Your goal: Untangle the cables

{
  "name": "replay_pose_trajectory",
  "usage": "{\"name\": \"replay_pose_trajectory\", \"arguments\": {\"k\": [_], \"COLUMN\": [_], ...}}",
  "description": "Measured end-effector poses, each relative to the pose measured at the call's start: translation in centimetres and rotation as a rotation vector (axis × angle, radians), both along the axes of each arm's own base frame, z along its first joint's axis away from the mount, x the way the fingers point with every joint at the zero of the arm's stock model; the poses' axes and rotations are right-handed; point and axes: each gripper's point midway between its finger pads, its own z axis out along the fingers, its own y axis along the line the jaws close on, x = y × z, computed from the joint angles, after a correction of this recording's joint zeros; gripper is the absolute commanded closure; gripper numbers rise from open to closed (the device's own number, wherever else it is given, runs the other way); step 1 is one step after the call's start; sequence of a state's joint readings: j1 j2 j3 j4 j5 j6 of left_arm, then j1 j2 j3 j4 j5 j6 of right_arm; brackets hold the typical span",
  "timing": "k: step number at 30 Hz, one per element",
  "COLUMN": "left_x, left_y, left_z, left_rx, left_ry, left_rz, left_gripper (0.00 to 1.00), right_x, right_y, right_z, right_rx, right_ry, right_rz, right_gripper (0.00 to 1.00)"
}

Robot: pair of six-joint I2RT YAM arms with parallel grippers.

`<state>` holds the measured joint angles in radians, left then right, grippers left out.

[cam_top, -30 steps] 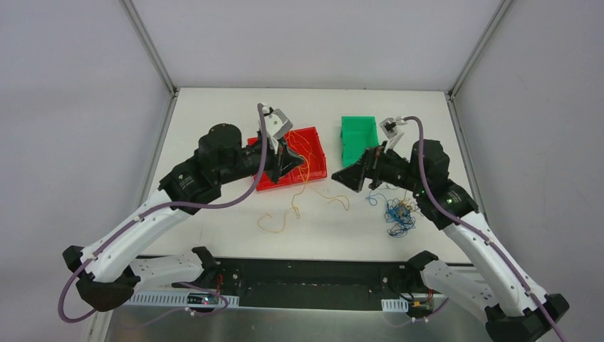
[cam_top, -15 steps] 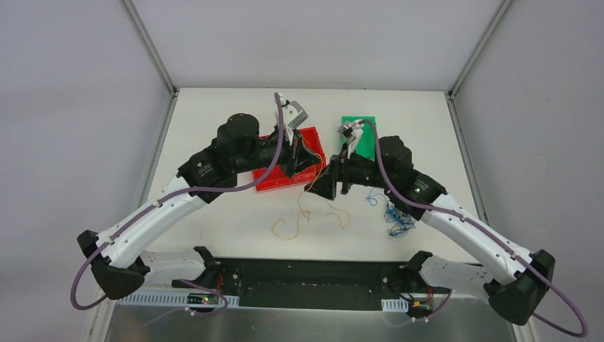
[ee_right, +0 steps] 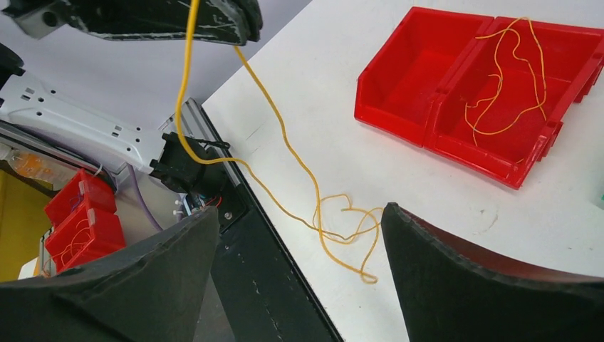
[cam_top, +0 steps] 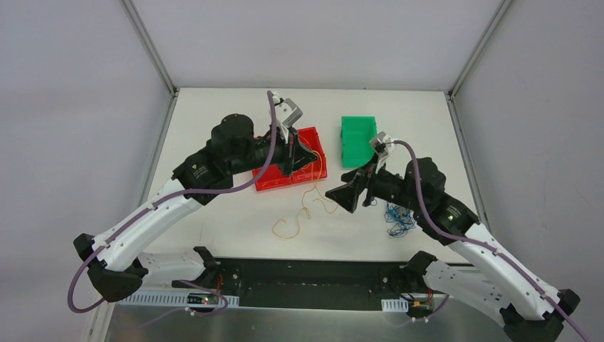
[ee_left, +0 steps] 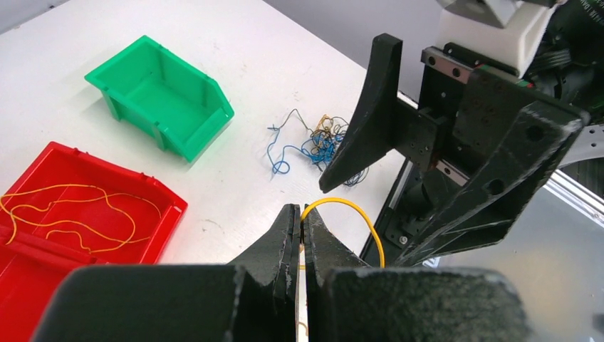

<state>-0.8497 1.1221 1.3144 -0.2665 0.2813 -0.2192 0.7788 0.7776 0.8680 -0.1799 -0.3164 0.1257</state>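
My left gripper (cam_top: 302,158) is shut on an orange-yellow cable (ee_left: 354,211) and holds it above the table; the cable hangs down to a loose curl on the table (cam_top: 305,206), which also shows in the right wrist view (ee_right: 342,224). My right gripper (cam_top: 340,194) is open and empty, just right of the hanging cable; its jaws stand wide apart in the right wrist view (ee_right: 299,221). A tangle of blue and black cables (cam_top: 399,217) lies on the table under the right arm and shows in the left wrist view (ee_left: 317,142). More orange-yellow cables (ee_right: 509,78) lie in the red bin (cam_top: 313,167).
A green bin (cam_top: 357,139) stands at the back right of the red bin and shows in the left wrist view (ee_left: 160,96). The black base rail (cam_top: 306,274) runs along the table's near edge.
My right gripper has drawn back to the right and toward the near edge, away from the left gripper. My left gripper has held the orange-yellow cable and shifted slightly.
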Motion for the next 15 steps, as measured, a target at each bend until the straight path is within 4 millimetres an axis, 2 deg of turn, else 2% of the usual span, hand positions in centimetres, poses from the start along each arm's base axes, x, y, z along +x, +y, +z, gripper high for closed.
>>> {"name": "replay_pose_trajectory", "arguments": {"k": [5,11,15], "left_x": [-0.4,-0.4,-0.3], "left_y": [-0.2,-0.9,-1.3], "left_z": [0.0,-0.5,-1.1], "left_rx": [-0.003,0.005,0.015], "left_ry": [0.005,0.027,0.043], "left_rz": [-0.025,-0.053,-0.06], "left_gripper": [1.0,1.0,1.0], "right_x": [-0.9,-0.8,-0.5], "right_y": [-0.4,1.4,2.5], "right_z": [0.5,0.1,-0.3], "right_rx": [0.007,-0.021,-0.032], "right_ry": [-0.017,0.035,0.054], "right_rz": [0.024,0.093,0.124], "right_gripper": [0.11,0.14,0.34]}}
